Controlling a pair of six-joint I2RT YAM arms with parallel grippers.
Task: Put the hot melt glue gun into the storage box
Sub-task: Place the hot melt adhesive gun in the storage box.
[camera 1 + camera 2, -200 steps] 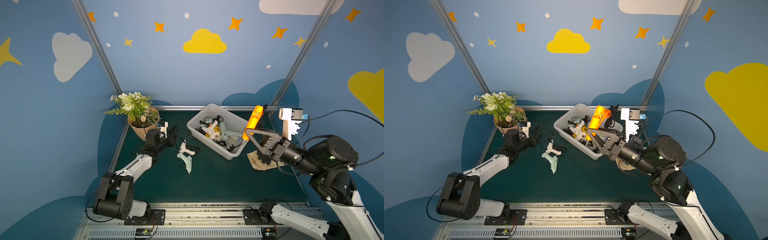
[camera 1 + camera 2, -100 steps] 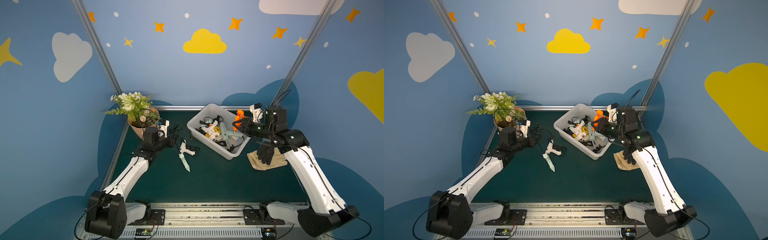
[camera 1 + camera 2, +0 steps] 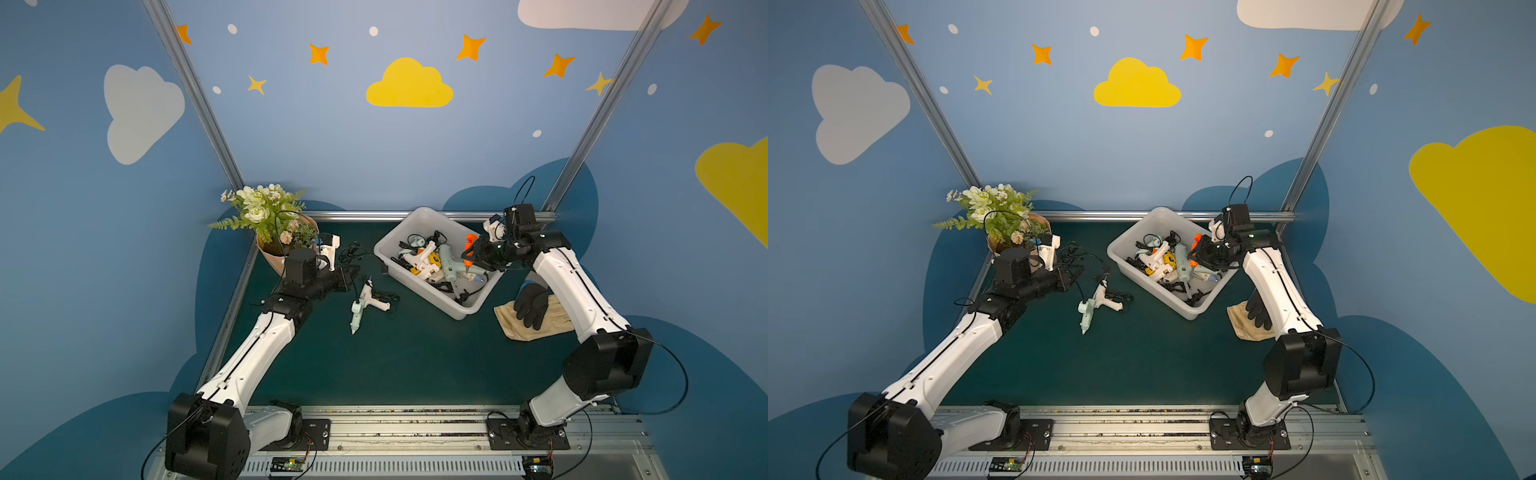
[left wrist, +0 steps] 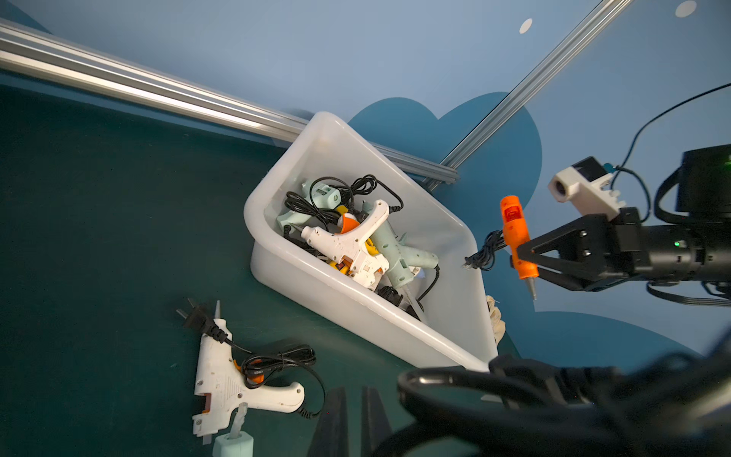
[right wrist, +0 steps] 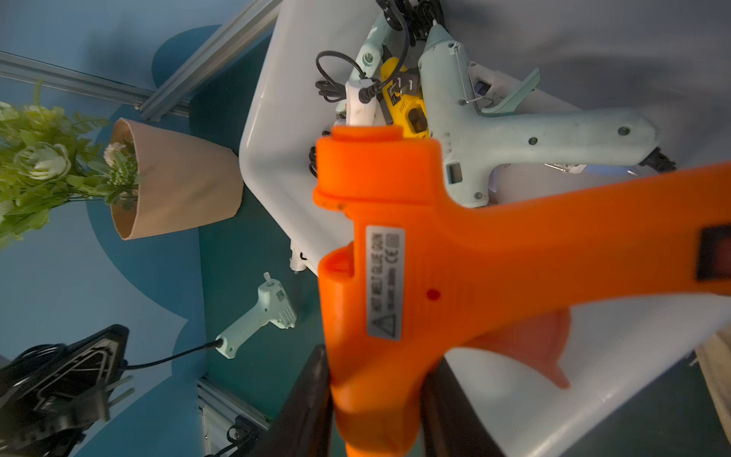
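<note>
Two robot arms reach over a dark green tabletop [image 3: 395,365]. The right gripper [image 3: 473,254] is clamped on a bright orange plastic hot melt glue gun [image 4: 514,225], held in the air, nozzle down, over the right side of a large whitish translucent plastic storage box [image 3: 415,291]. That box sits askew near the table's back right corner and holds several corded glue guns. The left gripper [image 3: 351,279] is closed near the back left corner, with a mint green glue gun [image 3: 356,311] hanging from it by its cord, close to a white glue gun [image 4: 221,380] lying on the table
</note>
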